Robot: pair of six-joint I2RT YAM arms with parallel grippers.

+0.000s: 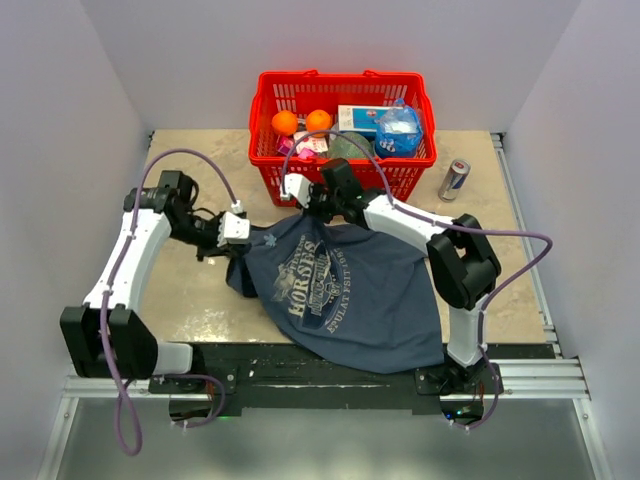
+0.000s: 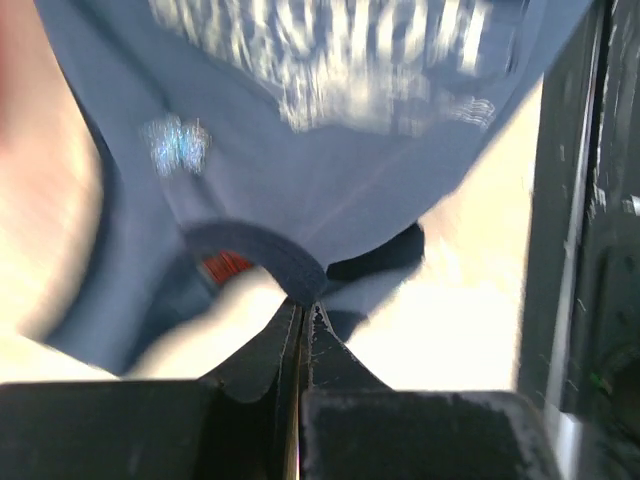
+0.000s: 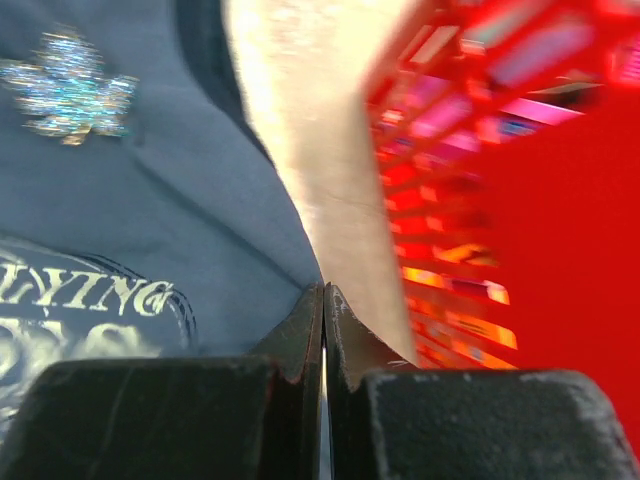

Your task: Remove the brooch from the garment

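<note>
Top external | garment point(image 1: 345, 290) lies on table point(image 1: 190, 290) before red basket point(image 1: 400, 178) | glittery brooch point(image 3: 68, 85) pinned near collar point(image 2: 260, 250) | left gripper point(image 2: 303, 312) fingers together, pinching collar | right gripper point(image 3: 323, 297) fingers together, nipping garment's edge

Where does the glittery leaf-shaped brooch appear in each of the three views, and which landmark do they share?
Top external: the brooch is a tiny pale spot near the upper left edge of the T-shirt.
Left wrist: upper left, blurred.
Right wrist: top left corner.
Shared landmark: the pale printed lettering on the cloth, close to the brooch in every view.
</note>
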